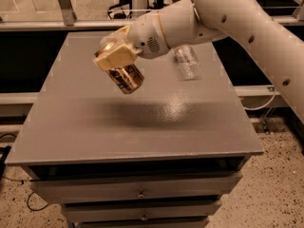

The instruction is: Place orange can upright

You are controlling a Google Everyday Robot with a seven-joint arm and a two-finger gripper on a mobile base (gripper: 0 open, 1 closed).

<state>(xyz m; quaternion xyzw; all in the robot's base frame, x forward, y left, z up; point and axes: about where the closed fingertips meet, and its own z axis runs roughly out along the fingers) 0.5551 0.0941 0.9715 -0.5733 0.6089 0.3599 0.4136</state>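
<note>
While the gripper (pixel 118 60) clamps the orange can (pixel 126 79), tilted just below it over the table (pixel 142 132), the carrying step seems in hand. Next, probably: turn the base downward, then lower.

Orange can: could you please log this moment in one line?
gripper: above table, shut on orange can | pose: tilted, airborne | plastic bottle: lying, far right

Count: one orange can (pixel 126 79) is hanging tilted in one gripper (pixel 117 61), which is clamping it above the single surface (pixel 142 132), toward the far left corner. One clear plastic bottle (pixel 186 63) is lying near the far right corner.
</note>
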